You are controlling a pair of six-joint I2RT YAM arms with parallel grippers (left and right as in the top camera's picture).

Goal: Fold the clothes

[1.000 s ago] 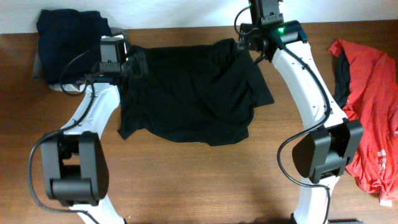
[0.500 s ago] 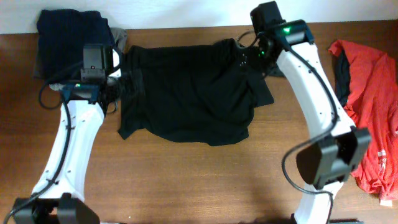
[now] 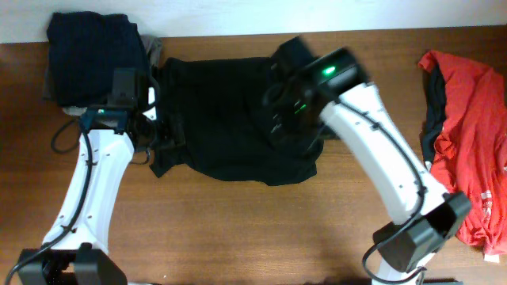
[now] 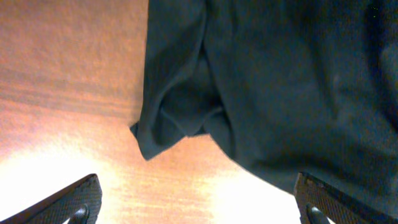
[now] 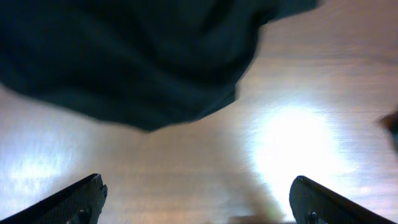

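The clothes in play are a large black garment (image 3: 230, 127), lying crumpled across the middle of the wooden table. My left gripper (image 3: 164, 131) hangs at its left edge. In the left wrist view the gripper (image 4: 199, 205) is open over bare wood, and a folded corner of the black garment (image 4: 267, 81) lies just ahead of it. My right gripper (image 3: 279, 119) reaches in over the garment's right half. Seen from the right wrist, that gripper (image 5: 199, 202) is open and empty, with the black garment (image 5: 124, 56) blurred ahead.
A folded navy garment (image 3: 91, 43) sits on a grey one (image 3: 51, 84) at the table's back left corner. A red garment (image 3: 475, 127) with a dark piece (image 3: 434, 103) beside it lies at the right edge. Bare wood (image 3: 238, 229) runs along the front.
My right arm has swung from the garment's back right corner leftward and forward over the black garment. The left gripper has slid a little toward the front along the garment's left edge.
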